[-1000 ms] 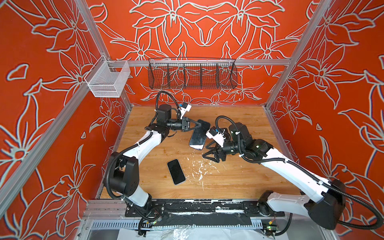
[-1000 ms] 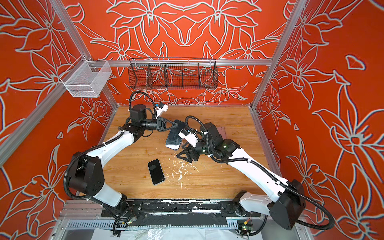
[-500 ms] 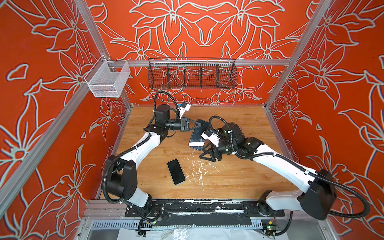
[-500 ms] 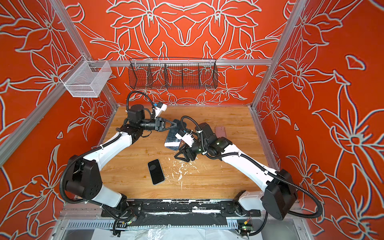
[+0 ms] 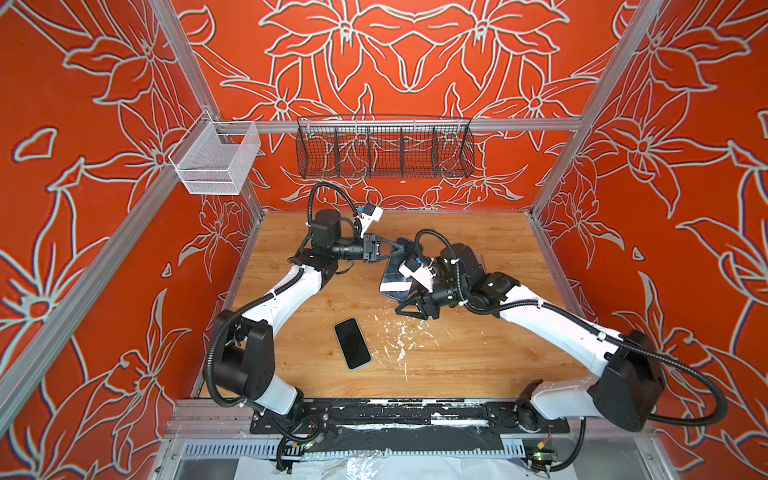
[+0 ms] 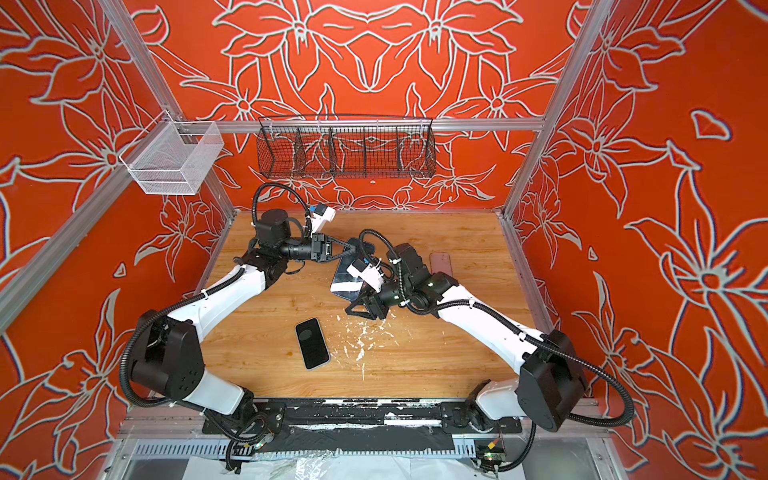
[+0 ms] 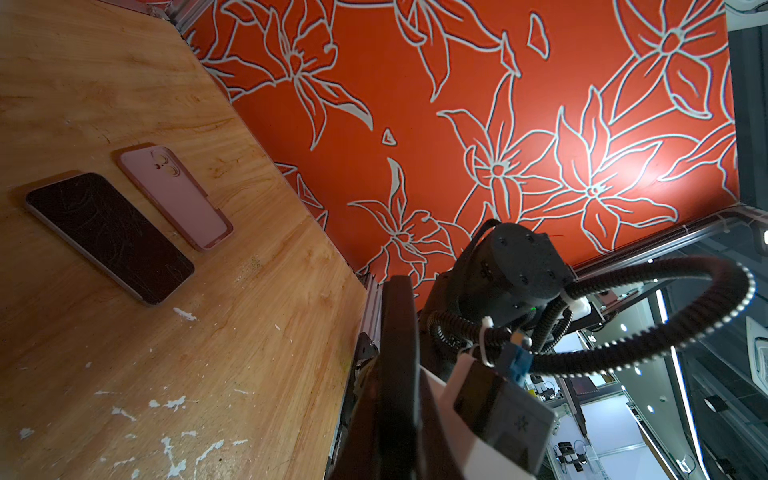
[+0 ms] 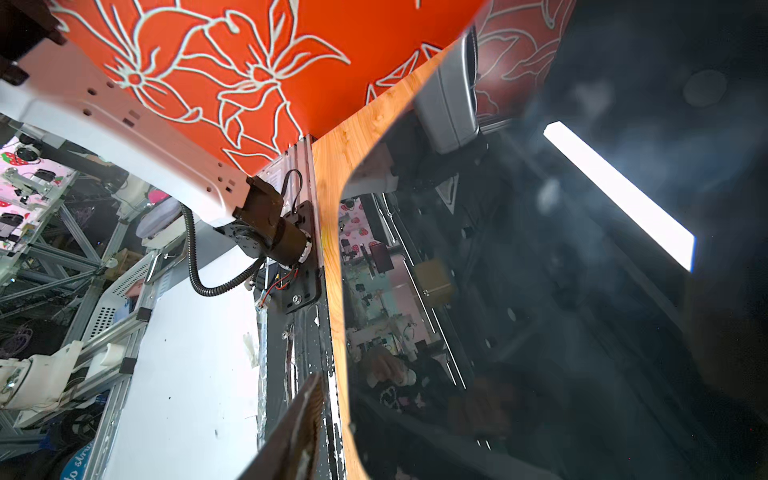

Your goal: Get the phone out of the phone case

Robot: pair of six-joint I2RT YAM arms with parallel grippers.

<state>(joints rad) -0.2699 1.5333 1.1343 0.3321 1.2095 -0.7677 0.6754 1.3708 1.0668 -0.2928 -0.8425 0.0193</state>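
Observation:
A dark glossy phone in its phone case hangs tilted above the middle of the wooden table. My left gripper is shut on its upper end. In the left wrist view the case shows edge-on between the jaws. My right gripper is at its lower end, partly open. In the right wrist view the screen fills about the right half of the frame, with one finger a little clear of its edge. The other finger is dim at the far side.
A bare black phone lies flat near the table's front. A pink case lies behind the right arm, with another dark phone beside it. A black wire basket and a white one hang on the frame.
My right gripper has moved left to the lower end of the held phone and its jaws have narrowed. The left gripper keeps its grip and has barely shifted.

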